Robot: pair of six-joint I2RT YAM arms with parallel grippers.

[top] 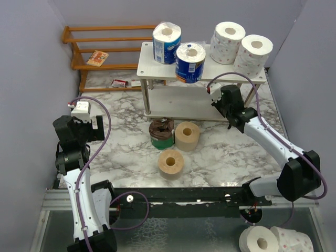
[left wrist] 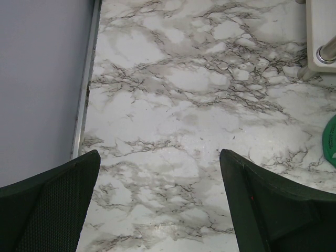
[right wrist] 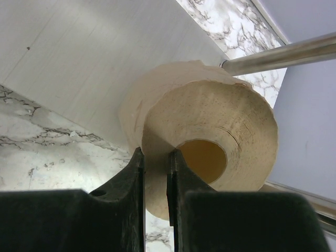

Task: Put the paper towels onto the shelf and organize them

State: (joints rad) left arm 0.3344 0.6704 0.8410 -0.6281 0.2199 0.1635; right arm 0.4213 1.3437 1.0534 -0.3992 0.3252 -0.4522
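Note:
The shelf (top: 152, 67) stands at the back of the table. Its top tier holds two blue-wrapped rolls (top: 167, 43) (top: 190, 62) and two white dotted rolls (top: 227, 42) (top: 253, 54). My right gripper (top: 220, 97) reaches under the top tier. In the right wrist view it (right wrist: 156, 157) is shut on the wall of a tan roll (right wrist: 210, 131), held over the lower tier (right wrist: 79, 52). A dark brown roll (top: 161, 134) and two tan rolls (top: 187, 136) (top: 170, 164) stand on the table. My left gripper (left wrist: 157, 157) is open and empty above bare marble at the left.
An orange slatted rack (top: 84, 48) with a small packet (top: 97, 58) stands at the back left, with another packet (top: 119, 82) on the table near it. A silver shelf leg (right wrist: 283, 52) runs just beyond the held roll. Spare white rolls (top: 273, 240) lie below the table's front right.

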